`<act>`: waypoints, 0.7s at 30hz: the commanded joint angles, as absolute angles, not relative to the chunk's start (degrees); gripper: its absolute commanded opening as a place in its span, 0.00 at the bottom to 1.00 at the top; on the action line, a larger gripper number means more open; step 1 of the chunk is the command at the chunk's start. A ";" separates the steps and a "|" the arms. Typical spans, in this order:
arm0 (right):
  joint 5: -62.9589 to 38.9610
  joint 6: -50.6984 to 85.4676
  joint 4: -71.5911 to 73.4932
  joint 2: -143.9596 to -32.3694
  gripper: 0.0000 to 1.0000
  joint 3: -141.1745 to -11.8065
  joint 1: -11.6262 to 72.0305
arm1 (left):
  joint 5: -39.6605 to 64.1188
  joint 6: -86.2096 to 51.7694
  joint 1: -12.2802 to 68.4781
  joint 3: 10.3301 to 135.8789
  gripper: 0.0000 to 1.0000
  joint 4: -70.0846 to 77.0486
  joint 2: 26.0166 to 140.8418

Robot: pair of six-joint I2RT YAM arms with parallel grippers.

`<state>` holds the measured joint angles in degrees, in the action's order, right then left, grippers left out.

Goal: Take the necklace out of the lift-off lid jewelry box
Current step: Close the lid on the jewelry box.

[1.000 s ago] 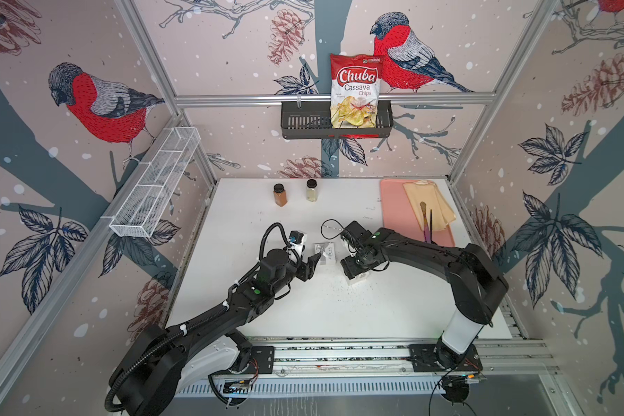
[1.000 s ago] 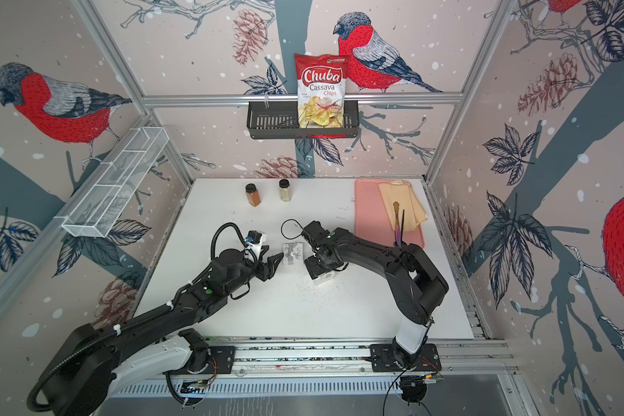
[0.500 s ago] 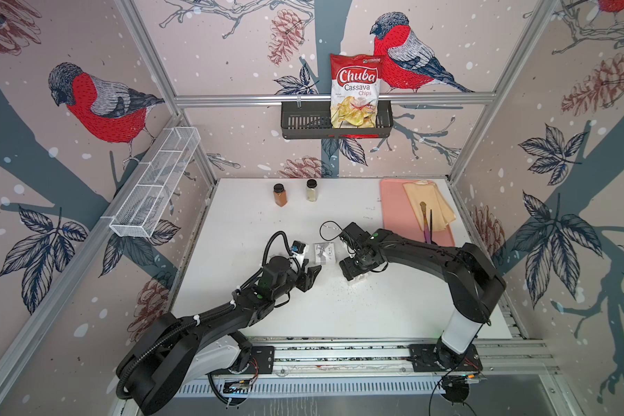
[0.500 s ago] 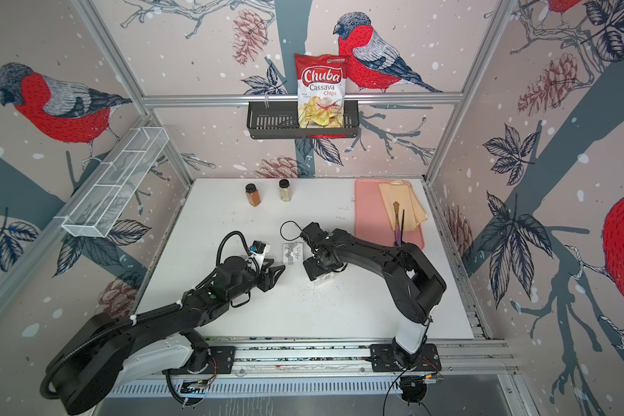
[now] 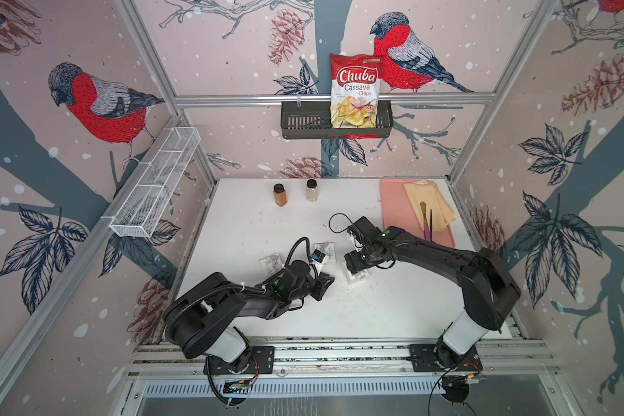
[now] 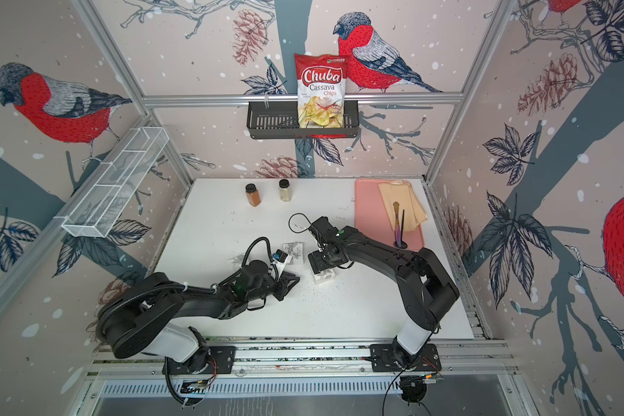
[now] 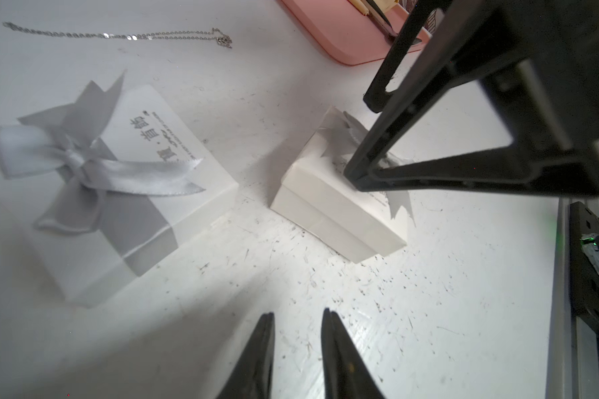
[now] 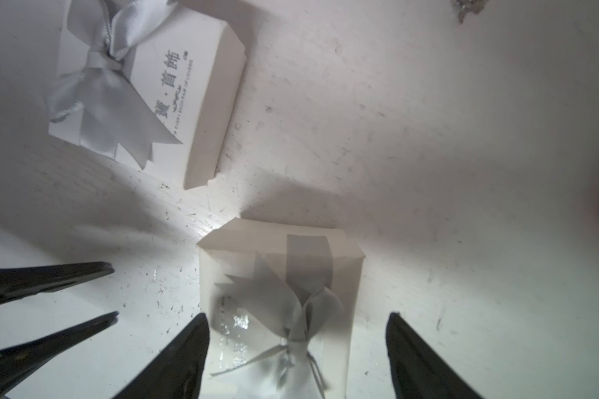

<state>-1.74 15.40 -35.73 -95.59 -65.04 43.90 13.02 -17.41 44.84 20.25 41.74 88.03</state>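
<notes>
Your right gripper (image 8: 298, 315) is hanging wide astride the jewelry box (image 8: 281, 255) at the middle of the desk (image 5: 393, 309) (lid on, bow up). Your left gripper (image 7: 298, 312) is hovering narrow and empty. The necklace (image 7: 118, 35) is lying loose between the box and the far edge.

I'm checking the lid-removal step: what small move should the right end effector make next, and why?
Probably close on the lid and lift it straight up. The right end effector stands open astride the closed jewelry box, whose lid is on, so nothing inside can be reached yet. The left end effector is empty beside it.
</notes>
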 commanded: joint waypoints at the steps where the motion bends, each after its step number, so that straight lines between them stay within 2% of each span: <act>1: -4.44 16.02 -33.37 -94.56 0.77 -64.06 43.24 | 13.65 -19.37 45.06 21.89 0.24 48.95 91.91; 12: -6.57 15.64 -31.30 -95.22 0.65 -62.49 42.34 | 13.93 -21.62 45.43 29.20 0.07 52.97 102.38; 21: -7.13 15.53 -30.67 -96.63 0.62 -61.77 42.28 | 14.69 -21.69 45.62 31.43 0.01 51.50 105.81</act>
